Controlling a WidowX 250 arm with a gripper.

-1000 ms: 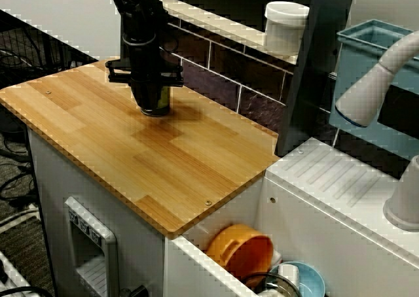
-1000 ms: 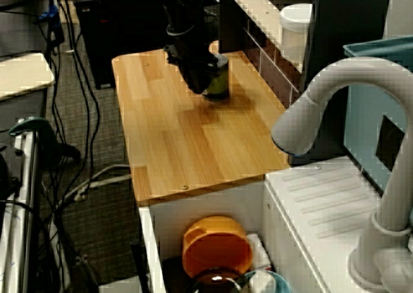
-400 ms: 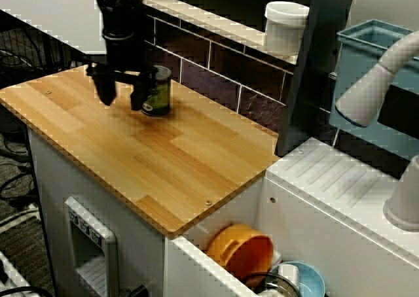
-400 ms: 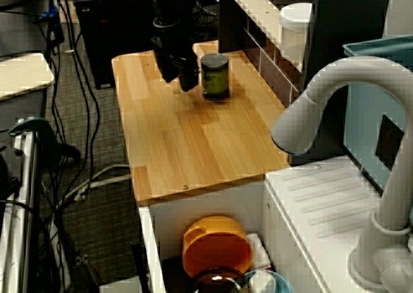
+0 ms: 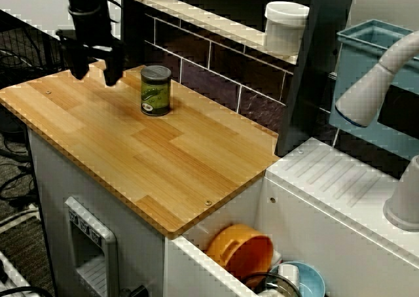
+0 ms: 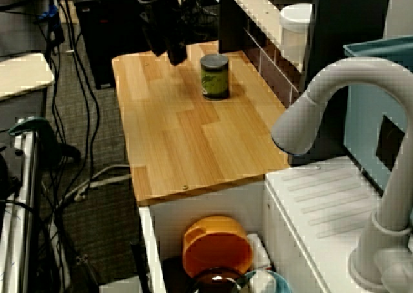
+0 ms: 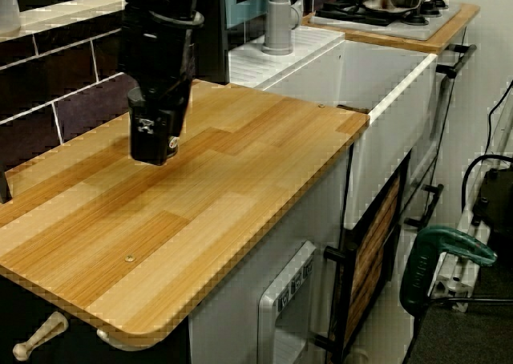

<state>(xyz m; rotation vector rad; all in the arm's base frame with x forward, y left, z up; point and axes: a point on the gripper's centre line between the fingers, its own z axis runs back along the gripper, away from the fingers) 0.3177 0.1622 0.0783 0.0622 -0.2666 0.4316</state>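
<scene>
Gripper [image 5: 95,69] wide open and empty at upper left, clear of green can [image 5: 156,90] already set upright on wooden countertop [image 5: 163,159].

Small dark green can [image 5: 156,90] with a pale label and dull metal top. Upright on the wooden surface [image 5: 163,159]. Untouched, near the gripper [image 5: 95,67] but apart from it, lower than its spread fingertips, toward the tiled wall.
</scene>
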